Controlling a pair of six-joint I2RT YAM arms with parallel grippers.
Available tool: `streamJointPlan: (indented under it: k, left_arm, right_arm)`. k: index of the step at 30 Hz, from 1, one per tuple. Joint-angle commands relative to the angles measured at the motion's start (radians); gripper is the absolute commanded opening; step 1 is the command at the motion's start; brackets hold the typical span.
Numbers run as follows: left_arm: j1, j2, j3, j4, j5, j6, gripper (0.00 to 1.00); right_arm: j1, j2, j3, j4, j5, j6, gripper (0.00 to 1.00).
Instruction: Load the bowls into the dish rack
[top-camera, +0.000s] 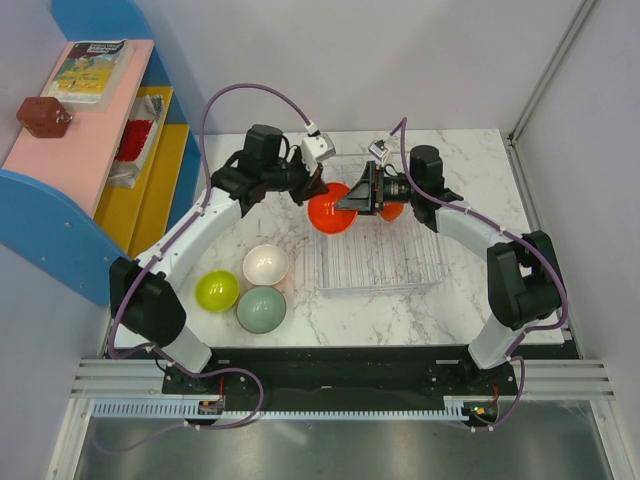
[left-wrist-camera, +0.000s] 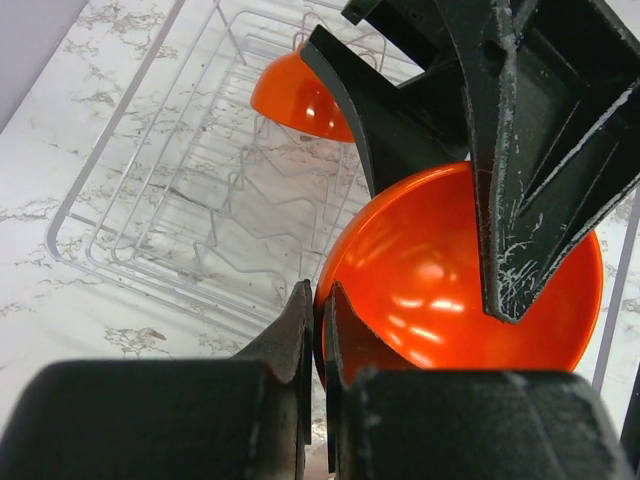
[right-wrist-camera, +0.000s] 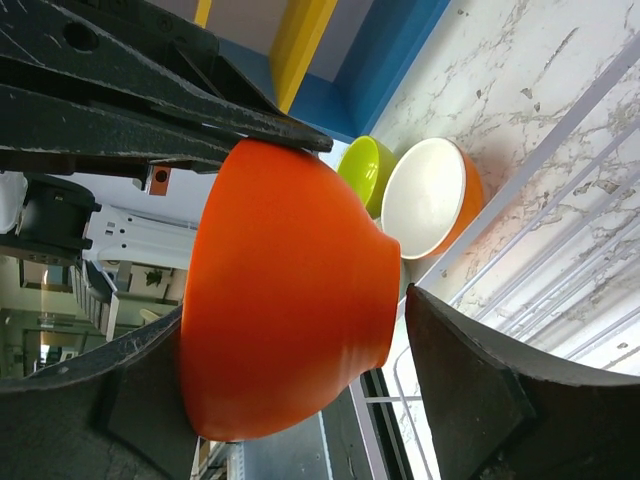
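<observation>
My left gripper (top-camera: 313, 188) is shut on the rim of a red-orange bowl (top-camera: 330, 214) and holds it tilted over the far left corner of the clear dish rack (top-camera: 385, 262). In the left wrist view the jaws (left-wrist-camera: 318, 292) pinch that bowl's rim (left-wrist-camera: 440, 290). My right gripper (top-camera: 362, 198) is open and straddles the same bowl (right-wrist-camera: 290, 290), with a gap at the bowl's foot. A second red-orange bowl (top-camera: 393, 211) stands in the rack (left-wrist-camera: 295, 95). A white-inside bowl (top-camera: 265, 264), a lime-yellow bowl (top-camera: 217, 290) and a grey-green bowl (top-camera: 261, 309) sit on the table to the left.
A blue, pink and yellow shelf unit (top-camera: 95, 150) stands at the far left with a book and small items. The three loose bowls cluster between the left arm and the rack. The rack's near half holds only bare ribs (left-wrist-camera: 190, 230).
</observation>
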Motion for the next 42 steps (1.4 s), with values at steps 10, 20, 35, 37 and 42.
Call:
streamJointPlan:
  k: [10,20,35,37,42]
  left_arm:
    - [-0.009,-0.017,-0.002,0.057,-0.014,0.017,0.02]
    - [-0.009,0.002,0.013,0.059,0.000,0.003,0.02]
    - [0.227,-0.048,-0.041,0.092,0.100,-0.128,1.00]
    - [0.297,-0.073,-0.088,0.094,0.138,-0.138,1.00]
    - [0.373,-0.210,-0.247,0.082,0.118,-0.095,1.00]
  right_arm:
    - [-0.006,-0.002,0.033,0.035,-0.042,-0.043,0.66]
    - [-0.007,-0.005,-0.002,0.187,-0.102,0.061,0.00]
    - [-0.035,-0.060,0.062,-0.184,0.139,-0.218,0.00]
    - [-0.038,-0.071,0.108,-0.259,0.215,-0.284,0.00]
    - [-0.030,-0.089,0.243,-0.519,0.608,-0.430,0.00]
